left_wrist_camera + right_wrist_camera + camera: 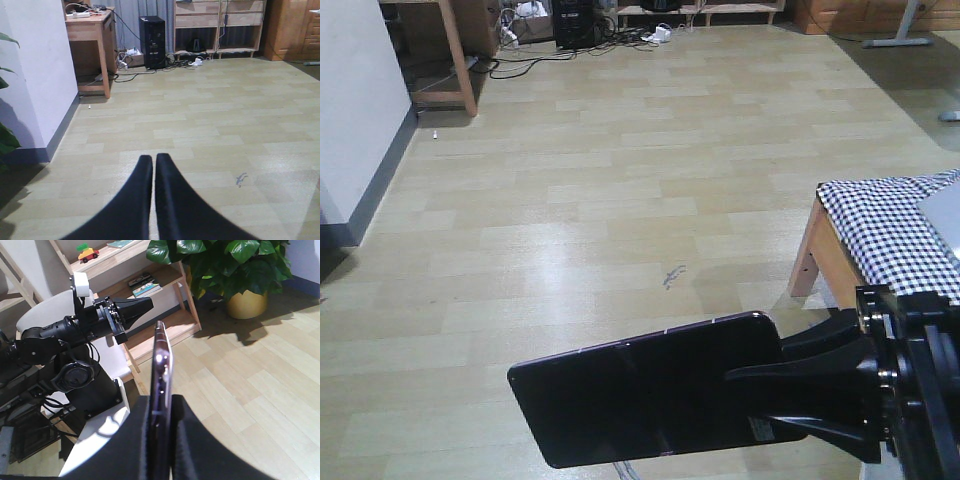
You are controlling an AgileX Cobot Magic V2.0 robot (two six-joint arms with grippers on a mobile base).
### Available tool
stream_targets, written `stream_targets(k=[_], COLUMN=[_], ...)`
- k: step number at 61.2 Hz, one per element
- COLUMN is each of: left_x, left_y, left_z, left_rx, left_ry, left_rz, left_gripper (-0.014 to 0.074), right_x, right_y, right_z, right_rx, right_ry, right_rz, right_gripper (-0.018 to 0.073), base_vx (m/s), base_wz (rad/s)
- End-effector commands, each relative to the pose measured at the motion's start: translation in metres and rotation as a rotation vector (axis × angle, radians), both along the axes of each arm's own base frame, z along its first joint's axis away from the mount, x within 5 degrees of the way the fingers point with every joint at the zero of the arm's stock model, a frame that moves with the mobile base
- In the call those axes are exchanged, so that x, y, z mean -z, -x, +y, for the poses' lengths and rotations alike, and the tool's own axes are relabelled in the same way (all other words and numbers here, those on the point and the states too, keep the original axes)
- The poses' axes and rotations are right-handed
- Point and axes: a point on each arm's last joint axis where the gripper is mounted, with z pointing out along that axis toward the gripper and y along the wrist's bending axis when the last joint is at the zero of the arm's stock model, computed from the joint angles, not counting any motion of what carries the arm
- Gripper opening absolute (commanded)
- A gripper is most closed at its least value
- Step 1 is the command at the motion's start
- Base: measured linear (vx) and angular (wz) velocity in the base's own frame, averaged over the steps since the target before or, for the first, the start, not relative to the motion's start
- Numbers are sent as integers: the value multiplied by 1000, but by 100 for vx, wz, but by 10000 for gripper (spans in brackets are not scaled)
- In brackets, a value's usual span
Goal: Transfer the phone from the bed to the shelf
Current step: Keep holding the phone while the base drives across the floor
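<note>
Item: phone [650, 395]; flat glossy black slab with a faint crease across its middle and a pinkish metallic edge
Location: in the air above the wood-pattern floor [600, 180]; clear of the bed [890, 230], whose check-covered corner lies off to the right in the front view
Held by: right end effector [760, 385]; clenched on the phone's right-hand end, one finger over the near face
Long axis: roughly level in the front view, running from lower left to upper right at a slight tilt; the free end points left, away from the end effector
Facing: one broad black face is turned to the front camera; in the right wrist view the phone is seen edge-on, standing between the fingers and pointing straight away from that camera
Ahead of far end: shelf [172, 276] of pale wood boards; well apart from the phone
Markings on phone: small pale sticker [758, 428] near the gripped end; print too small to read
Shelf contents: books [144, 284] lying flat, cover text not legible; small toy car [88, 253] on the board above
Beside shelf: potted plant [235, 270] in a yellow pot
Left end effector [153, 159]: fingers drawn together, nothing between them; aimed across the floor
Background: black computer tower [152, 42]; no lettering readable
</note>
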Motion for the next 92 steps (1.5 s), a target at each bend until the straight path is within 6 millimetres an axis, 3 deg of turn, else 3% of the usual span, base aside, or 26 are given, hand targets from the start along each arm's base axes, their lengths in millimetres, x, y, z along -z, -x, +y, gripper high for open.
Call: stream_targets(k=[1, 92], left_x=[-6, -6], left_y=[0, 0], left_z=[1, 1], left_rx=[-11, -11], left_ry=[6, 6], left_rz=[-77, -77], left_gripper=[1, 1], right_x=[-17, -17], right_y=[6, 6], right_z=[2, 2], right_rx=[-46, -46], right_ry=[-108, -108], right_rz=[-8, -8], right_gripper=[-4, -4], base_vx=[6, 16], base_wz=[10, 1])
